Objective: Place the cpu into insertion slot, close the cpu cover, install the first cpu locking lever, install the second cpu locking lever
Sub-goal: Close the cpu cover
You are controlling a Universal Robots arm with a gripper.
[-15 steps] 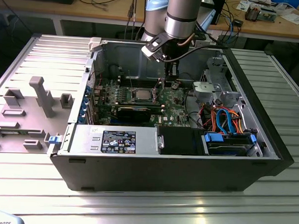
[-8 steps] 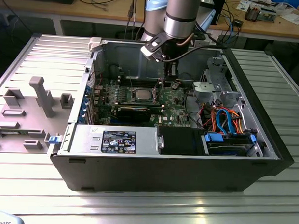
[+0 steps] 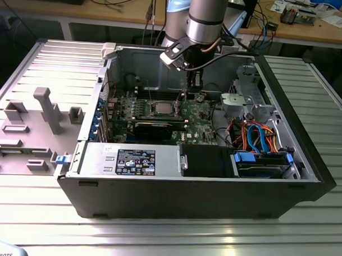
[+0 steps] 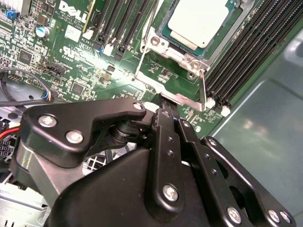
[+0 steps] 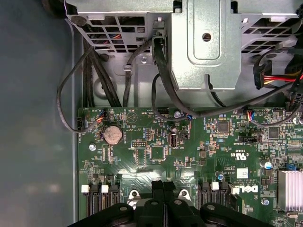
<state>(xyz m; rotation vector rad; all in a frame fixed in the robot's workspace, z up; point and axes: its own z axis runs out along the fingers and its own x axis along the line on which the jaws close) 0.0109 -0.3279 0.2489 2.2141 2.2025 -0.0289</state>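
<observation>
Two locking levers stick up beside the cpu (image 4: 196, 21). My claw (image 5: 163, 184) is pinched shut, so I'd press them down slowly.

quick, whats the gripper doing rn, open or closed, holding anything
Gripper: closed, fingertips pressed together, nothing seen between them. It hovers over the board near the cpu.

Exterior view above open case (image 3: 202, 202), both wrist views near motherboard (image 5: 142, 176) (image 4: 71, 61)
</observation>
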